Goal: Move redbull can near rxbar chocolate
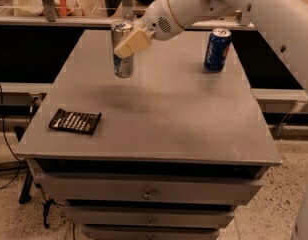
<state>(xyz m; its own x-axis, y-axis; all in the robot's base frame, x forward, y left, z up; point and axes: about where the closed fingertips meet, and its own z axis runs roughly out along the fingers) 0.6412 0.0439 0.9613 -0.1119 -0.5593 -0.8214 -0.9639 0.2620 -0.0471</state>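
Note:
The redbull can (123, 59) is a slim silver can with blue patches, held upright above the left back part of the grey table (159, 114). My gripper (128, 43) comes in from the upper right and is shut on the can's upper half. The rxbar chocolate (75, 121) is a flat black wrapper lying near the table's front left corner, well in front of and left of the can.
A blue Pepsi can (216, 49) stands at the back right of the table. My white arm (254, 9) spans the upper right. The table has drawers (146, 191) below its front edge. A counter with clutter runs behind.

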